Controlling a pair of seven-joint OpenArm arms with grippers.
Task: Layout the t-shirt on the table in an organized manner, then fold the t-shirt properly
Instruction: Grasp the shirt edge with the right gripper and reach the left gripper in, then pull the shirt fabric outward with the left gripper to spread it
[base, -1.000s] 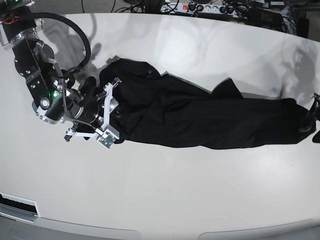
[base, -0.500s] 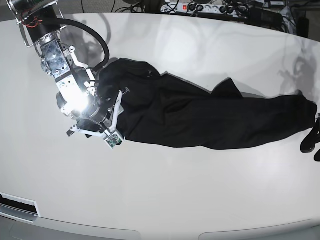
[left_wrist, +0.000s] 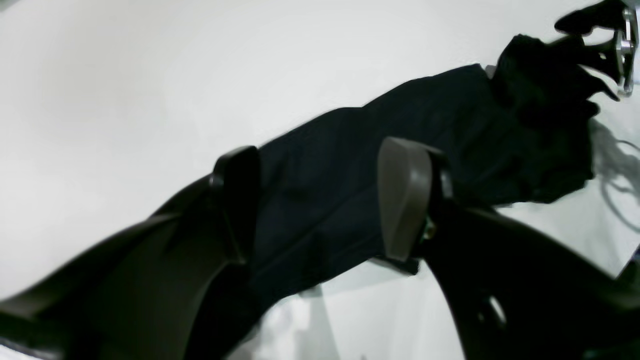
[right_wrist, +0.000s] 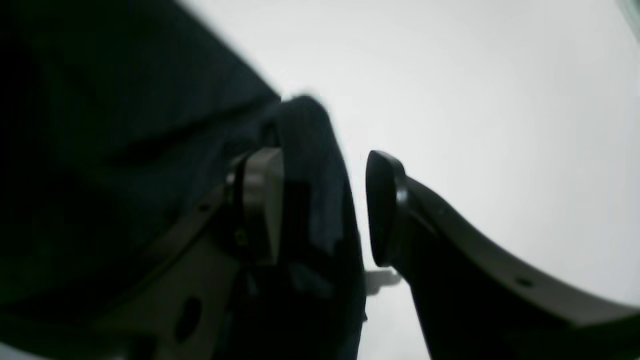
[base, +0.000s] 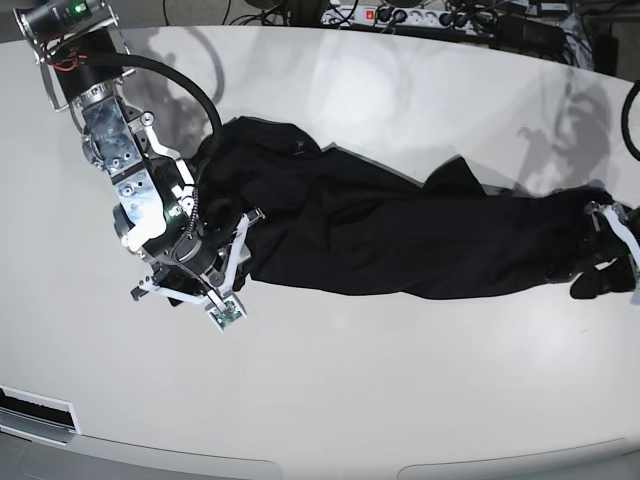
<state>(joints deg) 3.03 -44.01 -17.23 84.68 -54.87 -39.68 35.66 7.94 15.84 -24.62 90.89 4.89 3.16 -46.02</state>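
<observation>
The black t-shirt lies bunched in a long band across the white table, running from upper left to the right side. My right gripper is at the band's left end. In the right wrist view it stands open, with a fold of t-shirt draped against its left finger and a gap before the other finger. My left gripper is at the band's right end. In the left wrist view its fingers stand wide open over the t-shirt.
A power strip and cables run along the table's far edge. The table's curved front edge crosses the bottom of the base view, with a slotted panel at lower left. The right arm's black hose arcs above the shirt's left end.
The left gripper came in from the right edge to the shirt's right end. The right arm swung round and its gripper shifted slightly down along the shirt's left end.
</observation>
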